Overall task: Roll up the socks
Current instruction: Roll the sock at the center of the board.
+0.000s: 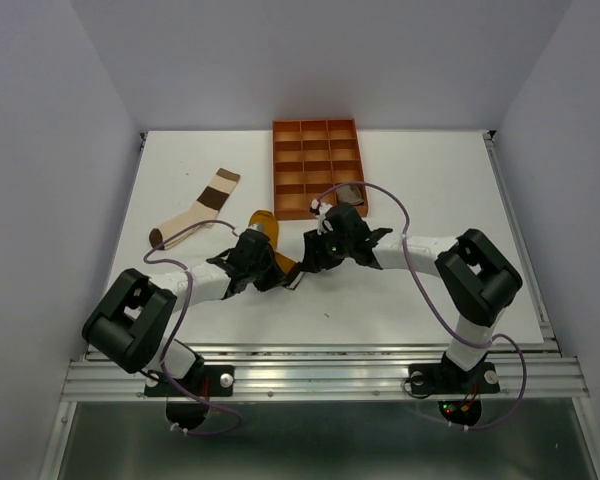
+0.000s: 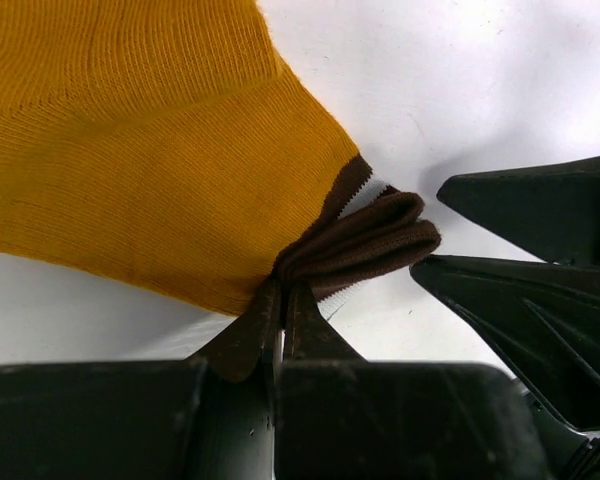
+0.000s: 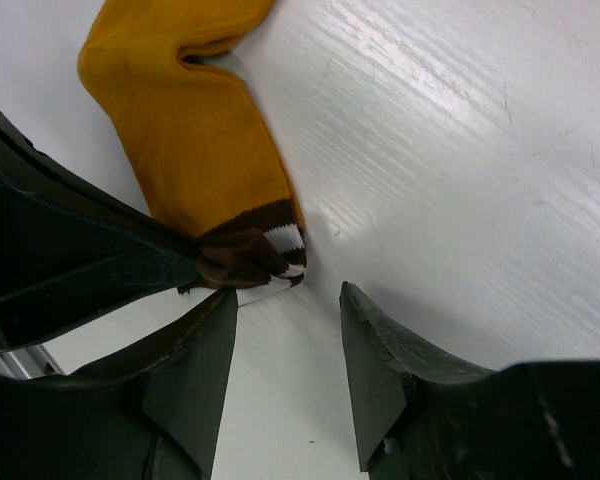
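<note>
A mustard sock [image 2: 130, 150] lies flat on the white table, its brown-and-white cuff [image 2: 365, 240] bunched up. My left gripper [image 2: 283, 285] is shut on that cuff at its near end. My right gripper [image 3: 285, 295] stands open just beside the cuff [image 3: 255, 250], nothing between its fingers, with its left finger close to the fabric. From above, both grippers meet over the sock [image 1: 263, 224] at mid-table. A brown, cream and white colour-blocked sock [image 1: 202, 208] lies flat to the left. A taupe bundle [image 1: 352, 192] sits in the near right corner of the tray.
An orange tray [image 1: 318, 135] with square compartments stands at the back centre. The right gripper's dark fingers [image 2: 540, 210] fill the right side of the left wrist view. Table edges run along both sides, with a metal rail [image 1: 320, 375] at the near edge.
</note>
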### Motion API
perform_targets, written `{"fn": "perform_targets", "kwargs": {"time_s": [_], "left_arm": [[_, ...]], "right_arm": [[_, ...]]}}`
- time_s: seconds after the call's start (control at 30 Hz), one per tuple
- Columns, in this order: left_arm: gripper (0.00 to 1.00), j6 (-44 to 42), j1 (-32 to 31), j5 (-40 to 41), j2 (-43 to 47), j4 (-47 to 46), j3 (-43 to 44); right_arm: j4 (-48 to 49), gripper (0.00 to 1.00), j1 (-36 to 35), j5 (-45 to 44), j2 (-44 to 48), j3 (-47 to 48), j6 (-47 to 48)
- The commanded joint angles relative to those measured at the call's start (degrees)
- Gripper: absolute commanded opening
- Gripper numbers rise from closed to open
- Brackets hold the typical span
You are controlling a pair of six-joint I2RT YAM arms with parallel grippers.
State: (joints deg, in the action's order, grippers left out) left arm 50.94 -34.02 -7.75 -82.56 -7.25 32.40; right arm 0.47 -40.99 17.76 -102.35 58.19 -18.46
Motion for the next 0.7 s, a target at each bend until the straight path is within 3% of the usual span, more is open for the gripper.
{"fn": "perform_targets", "kwargs": {"time_s": [0.0,0.13,0.5,0.67], "left_arm": [[0.0,0.1,0.1,1.1,-1.8,5.6,-1.5],[0.0,1.0,0.1,0.6,-1.7,5.1,-2.2],[0.0,0.8,0.1,-0.6,-1.8,3.8,-2.9],[0.0,0.6,0.1,-0.8,-1.7,3.3,-3.0]], "right_arm": [[3.7,0.51,-0.1,-1.5,1.2,-1.0,-7.2],[4.7,0.51,-0.1,-4.6,2.1,-3.3,-11.7],[9.3,0.51,-0.1,-1.2,-1.4,-2.9,-16.4],[7.4,0.42,-0.7,-2.2,-3.0,-1.6,-17.3]]}}
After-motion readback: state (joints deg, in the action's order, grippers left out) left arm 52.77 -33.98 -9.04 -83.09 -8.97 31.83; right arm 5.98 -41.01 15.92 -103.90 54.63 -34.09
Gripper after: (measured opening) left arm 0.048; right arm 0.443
